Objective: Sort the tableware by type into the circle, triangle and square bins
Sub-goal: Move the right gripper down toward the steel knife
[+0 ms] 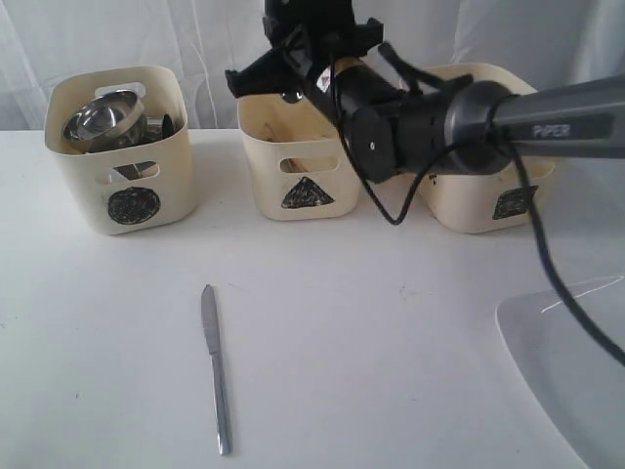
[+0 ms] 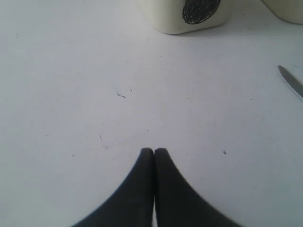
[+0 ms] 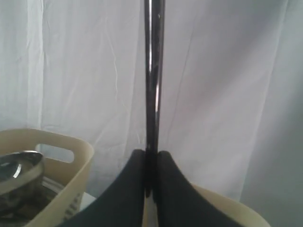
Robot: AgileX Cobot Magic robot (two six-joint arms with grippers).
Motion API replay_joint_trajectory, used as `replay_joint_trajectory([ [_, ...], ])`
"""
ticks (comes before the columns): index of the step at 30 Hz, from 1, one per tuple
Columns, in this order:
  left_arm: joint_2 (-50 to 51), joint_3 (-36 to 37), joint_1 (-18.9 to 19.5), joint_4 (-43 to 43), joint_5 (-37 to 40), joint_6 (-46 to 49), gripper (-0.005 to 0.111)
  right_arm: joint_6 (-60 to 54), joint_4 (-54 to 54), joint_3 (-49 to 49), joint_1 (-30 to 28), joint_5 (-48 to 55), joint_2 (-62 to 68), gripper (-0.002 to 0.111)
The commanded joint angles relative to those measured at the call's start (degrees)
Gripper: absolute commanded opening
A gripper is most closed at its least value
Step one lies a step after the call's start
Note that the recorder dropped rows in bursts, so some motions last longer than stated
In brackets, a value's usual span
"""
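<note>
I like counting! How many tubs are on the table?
3: circle tub at the left, triangle tub in the middle, square tub at the right, partly behind the arm.

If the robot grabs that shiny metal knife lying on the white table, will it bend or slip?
The shiny steel knife probably stays stiff, since it looks like solid metal. It lies flat on the smooth white table, so gripping it may be tricky. Its polished handle might slip.
</note>
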Motion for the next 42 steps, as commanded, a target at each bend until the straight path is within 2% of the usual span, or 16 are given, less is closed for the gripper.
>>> replay_joint_trajectory([
  [1,0.1,0.2,0.2,-0.8,0.1,0.0,0.000,-4.9,0.1,-3.4,-1.8,-2.9,5.2,0.000],
  [5,0.1,0.2,0.2,-0.8,0.1,0.0,0.000,-3.7,0.1,-7.3,-3.5,0.4,8.4,0.003],
  [11,0.1,0.2,0.2,-0.8,0.1,0.0,0.000,0.7,3.0,-10.6,-4.9,7.0,8.8,0.027],
  [14,0.1,0.2,0.2,-0.8,0.1,0.0,0.000,0.7,5.2,-10.6,-4.9,11.5,5.2,0.027],
  [16,0.1,0.2,0.2,-0.8,0.1,0.0,0.000,0.7,5.2,-10.5,-4.9,23.0,0.1,0.027],
  [18,0.1,0.2,0.2,-0.8,0.1,0.0,0.000,1.4,5.2,-10.5,-4.9,43.7,-6.2,0.025],
  [20,0.1,0.2,0.2,-0.8,0.1,0.0,0.000,5.0,5.2,-10.4,-4.3,70.6,-11.9,0.005],
  [21,0.1,0.2,0.2,-0.8,0.1,0.0,0.000,5.1,5.5,-9.7,-3.5,78.0,-13.2,0.000],
  [22,0.1,0.2,0.2,-0.8,0.1,0.0,0.000,4.8,6.5,-8.0,-1.8,82.5,-14.8,0.000],
  [25,0.1,0.2,0.2,-0.8,0.1,0.0,0.000,5.3,8.4,-1.2,7.6,80.1,-20.1,0.000],
  [28,0.1,0.2,0.2,-0.8,0.1,0.0,0.000,16.0,7.1,2.4,16.6,79.6,-20.4,0.000],
  [29,0.1,0.2,0.2,-0.8,0.1,0.0,0.000,21.2,4.4,4.8,20.9,79.6,-19.0,0.000],
  [32,0.1,0.2,0.2,-0.8,0.1,0.0,0.000,31.4,-6.5,6.8,28.3,83.7,-10.2,0.000],
  [37,0.1,0.2,0.2,-0.8,0.1,0.0,0.000,31.6,-8.6,6.8,29.3,80.5,-5.6,0.000],
  [42,0.1,0.2,0.2,-0.8,0.1,0.0,0.000,31.7,-6.6,6.7,29.3,74.1,-5.6,0.024],
])
